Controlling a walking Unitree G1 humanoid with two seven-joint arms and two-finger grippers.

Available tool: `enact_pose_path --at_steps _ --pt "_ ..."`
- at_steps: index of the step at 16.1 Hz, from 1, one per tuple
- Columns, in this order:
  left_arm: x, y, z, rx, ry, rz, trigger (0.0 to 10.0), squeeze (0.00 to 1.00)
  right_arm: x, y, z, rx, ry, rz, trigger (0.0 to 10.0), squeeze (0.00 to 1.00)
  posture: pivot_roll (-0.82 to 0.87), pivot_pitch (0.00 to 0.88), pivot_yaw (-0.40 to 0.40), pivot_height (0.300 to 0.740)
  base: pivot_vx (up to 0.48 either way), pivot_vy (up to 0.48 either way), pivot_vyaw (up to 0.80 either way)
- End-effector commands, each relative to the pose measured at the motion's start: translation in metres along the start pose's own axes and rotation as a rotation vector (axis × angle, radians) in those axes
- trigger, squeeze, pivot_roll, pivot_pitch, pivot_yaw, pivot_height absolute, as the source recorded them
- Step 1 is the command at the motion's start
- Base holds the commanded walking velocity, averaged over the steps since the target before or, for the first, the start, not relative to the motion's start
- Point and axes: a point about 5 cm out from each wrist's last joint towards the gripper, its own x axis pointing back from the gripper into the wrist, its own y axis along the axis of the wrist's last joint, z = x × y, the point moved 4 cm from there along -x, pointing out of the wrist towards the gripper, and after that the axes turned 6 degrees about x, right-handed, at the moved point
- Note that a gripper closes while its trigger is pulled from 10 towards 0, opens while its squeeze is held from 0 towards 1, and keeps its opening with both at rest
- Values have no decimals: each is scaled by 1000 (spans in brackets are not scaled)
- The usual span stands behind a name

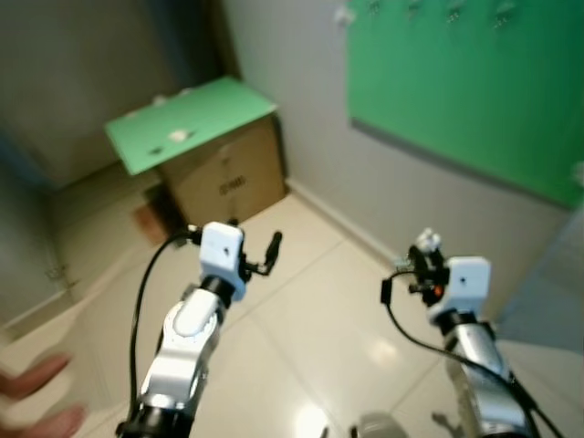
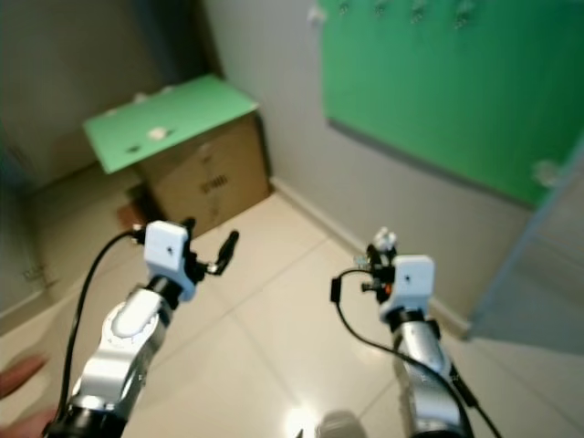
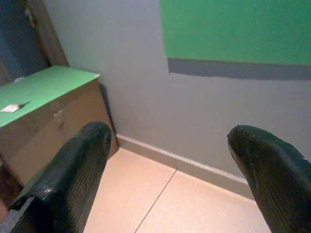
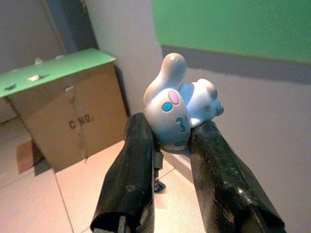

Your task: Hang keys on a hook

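Note:
My right gripper [image 4: 167, 141] is shut on a white cartoon-rabbit keychain figure [image 4: 175, 107], which sticks up between the two black fingers; a small dark piece [image 4: 156, 184] hangs below it, unclear if it is the keys. In the eye views that gripper [image 1: 423, 255] is held out at chest height, well short of the wall. A green board [image 1: 474, 91] hangs on the grey wall ahead to the right, with a row of small hooks [image 1: 453, 11] along its top edge. My left gripper [image 3: 170, 160] is raised on the left, open, with nothing between its fingers.
A cardboard box [image 1: 228, 178] with a green top [image 1: 192, 123] stands in the corner ahead to the left. A person's hand [image 1: 36, 392] shows at the lower left edge. Glossy beige floor tiles [image 1: 310, 319] stretch to the wall's skirting.

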Motion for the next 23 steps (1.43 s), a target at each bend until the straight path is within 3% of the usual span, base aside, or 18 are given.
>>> enact_pose_path --at_steps 1,5,11,16,23 --pt "1 0 6 -2 7 9 10000 0 -2 2 3 -7 4 -8 0 0 -295 0 166 740 0 480 0" --pt "0 -1 7 18 5 17 10000 0 -1 -2 4 0 10 15 0 0 -296 0 165 740 0 480 0" --pt "-1 -4 8 -26 15 32 10000 0 0 -4 5 2 17 22 0 0 -296 0 165 740 0 0 -754" --pt "-3 -4 10 -87 17 35 10000 0 1 -5 5 15 18 27 0 0 -298 0 166 740 0 0 0" --pt "-5 -6 9 -108 -9 54 10000 0 1 -7 7 14 29 29 0 0 -301 0 169 740 428 71 0"
